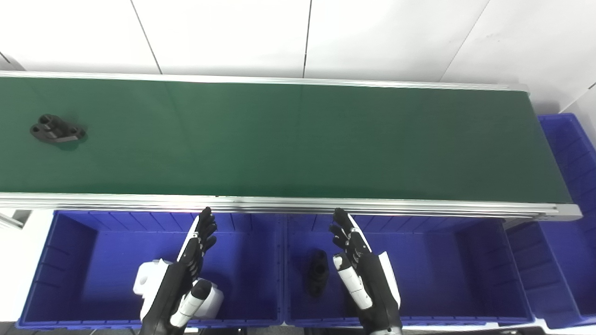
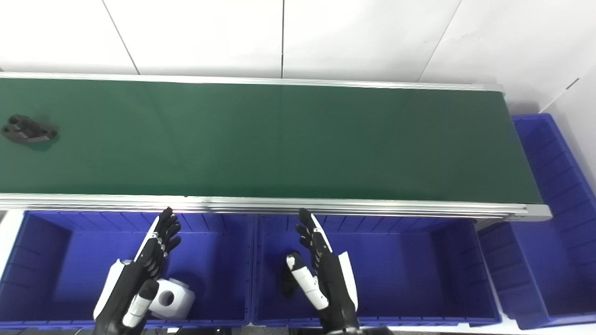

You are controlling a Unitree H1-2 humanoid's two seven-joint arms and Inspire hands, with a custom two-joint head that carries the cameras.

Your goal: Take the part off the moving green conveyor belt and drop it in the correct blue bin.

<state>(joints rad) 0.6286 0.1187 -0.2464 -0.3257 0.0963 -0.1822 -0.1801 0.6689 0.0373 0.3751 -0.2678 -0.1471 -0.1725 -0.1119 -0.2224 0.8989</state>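
I see the black part (image 1: 57, 129) lying far left on the green conveyor belt (image 1: 298, 139), my left hand (image 1: 186, 274) open and empty above the left blue bin (image 1: 60, 260) holding a white part (image 2: 173, 298), my right hand (image 1: 361, 274) likewise open, empty, over the middle blue bin (image 1: 442, 265) beside a black piece (image 1: 318, 272).

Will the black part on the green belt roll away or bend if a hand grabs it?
Probably neither. The black part looks blocky and lies low and flat on the green belt, so rolling seems unlikely. It looks like hard molded material with holes through it, so likely stiff, and fairly light for its size.
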